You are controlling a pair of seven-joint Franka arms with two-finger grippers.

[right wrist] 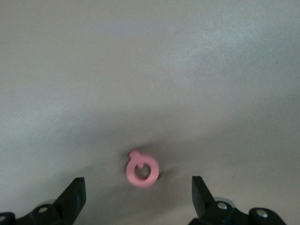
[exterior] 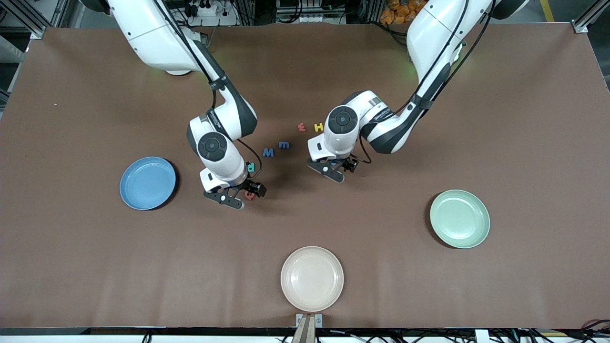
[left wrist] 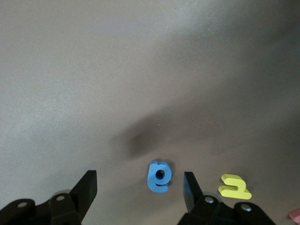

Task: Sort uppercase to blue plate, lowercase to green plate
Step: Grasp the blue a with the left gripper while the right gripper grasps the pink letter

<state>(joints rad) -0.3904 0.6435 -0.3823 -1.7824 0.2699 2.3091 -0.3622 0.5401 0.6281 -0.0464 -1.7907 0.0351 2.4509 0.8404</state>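
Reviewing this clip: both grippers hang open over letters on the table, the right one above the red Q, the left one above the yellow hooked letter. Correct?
Not quite. The left wrist view shows the left gripper open over the blue rounded letter; the yellow hooked letter lies beside it, outside the fingers. The rest holds: the right gripper hangs open above the red Q.

This looks like a robotics lab, not a home. Two white robot arms [exterior: 219,119] stand at a big table [exterior: 71,267] with a brown cover, inside an aluminium frame [exterior: 585,19]. Many black cables [exterior: 310,12] and power strips [exterior: 207,8] lie along its edge.
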